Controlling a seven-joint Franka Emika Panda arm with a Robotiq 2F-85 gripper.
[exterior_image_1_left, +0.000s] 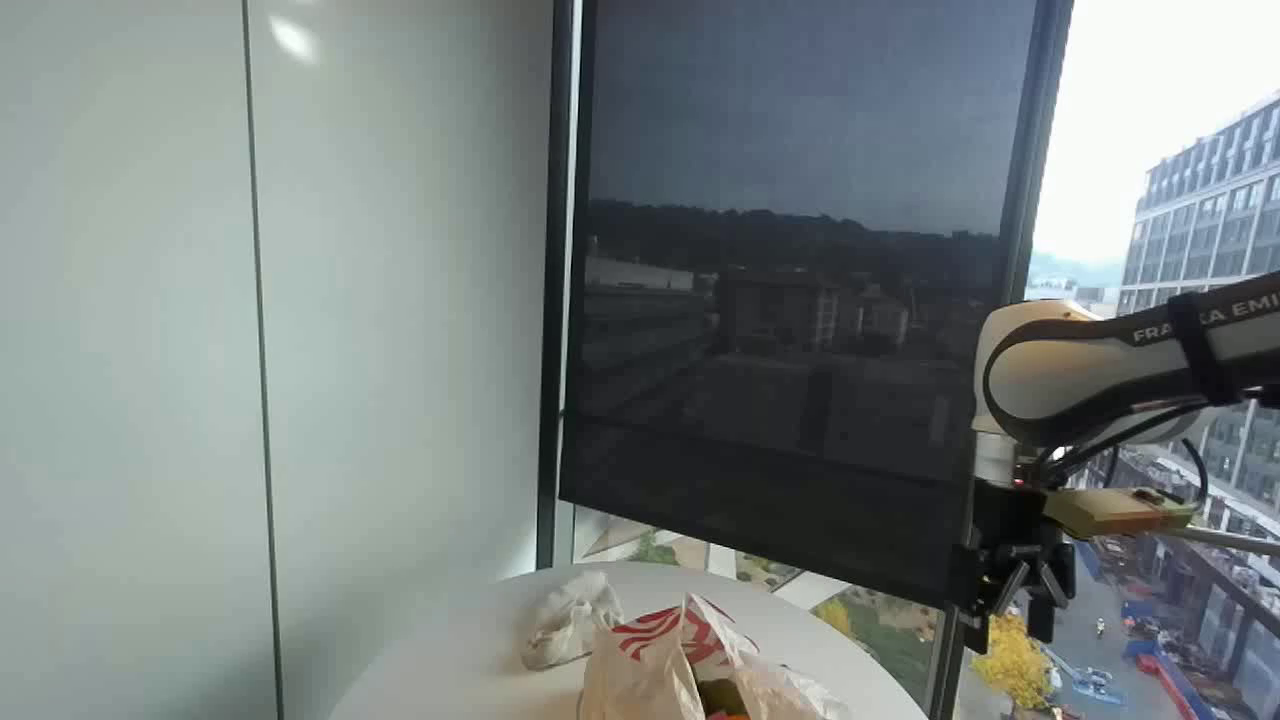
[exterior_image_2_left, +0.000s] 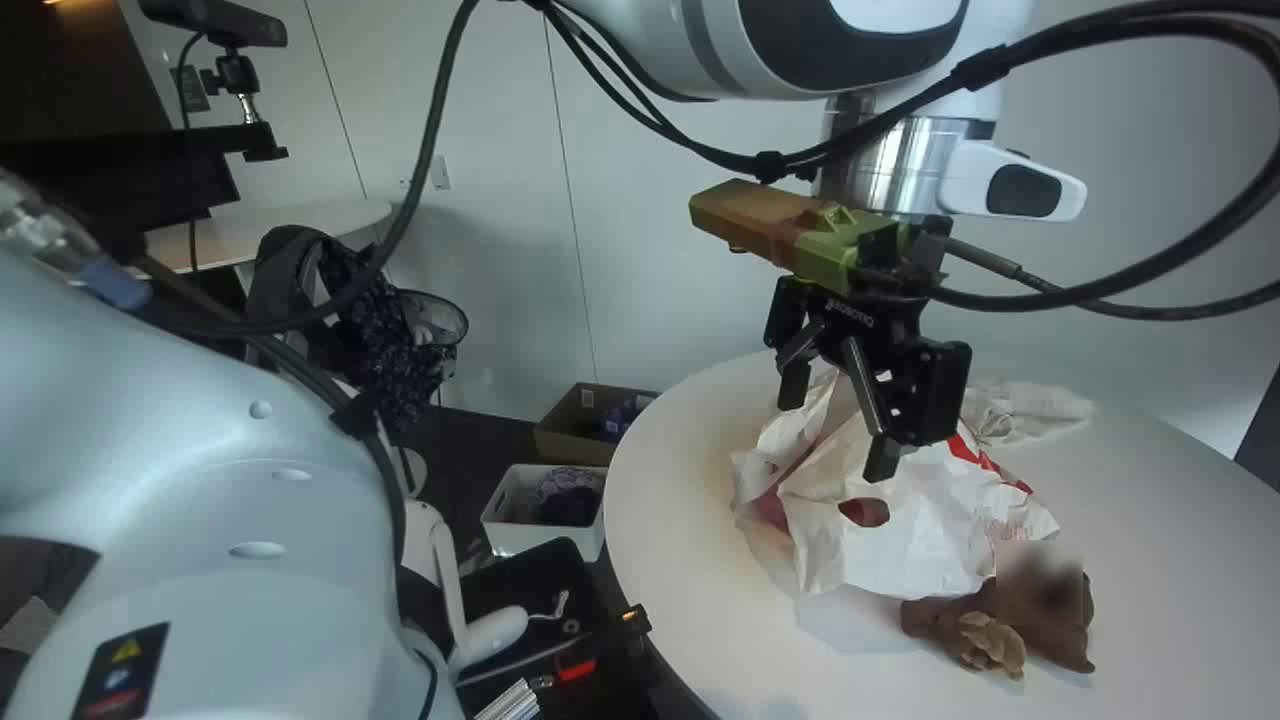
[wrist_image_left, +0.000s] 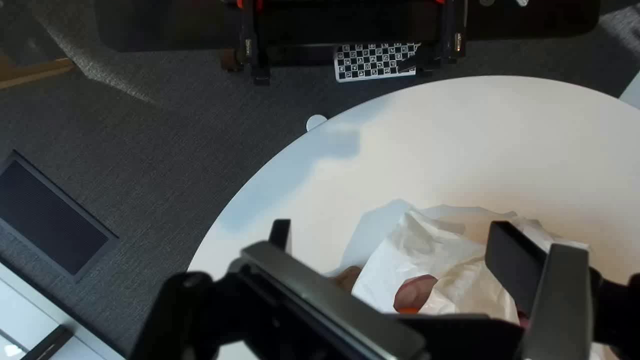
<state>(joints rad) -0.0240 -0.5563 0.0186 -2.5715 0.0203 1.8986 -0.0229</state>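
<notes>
The black two-fingered claw (wrist_image_left: 397, 247) is spread wide, its grasp empty and nothing touched; it points down, a stance that seems suited to reaching the tabletop from above. Nearest below it, yet apart, a crumpled thin white bag with red print (exterior_image_2_left: 925, 520) sits on a round white table (exterior_image_2_left: 670, 500), probably puffed up by its contents: a reddish-brown thing (wrist_image_left: 414, 291), too hidden to identify, shows through an opening. In an exterior view, a soft brown bundle (exterior_image_2_left: 1045, 640), partly blurred, lies just beside the bag at the near right, and a pale crumpled bundle (exterior_image_2_left: 1025, 410) at the far right; both look loosely set down. Past the table's left edge, a white rectangular bin (exterior_image_2_left: 540, 540) holds purple stuff, presumably stored there.
</notes>
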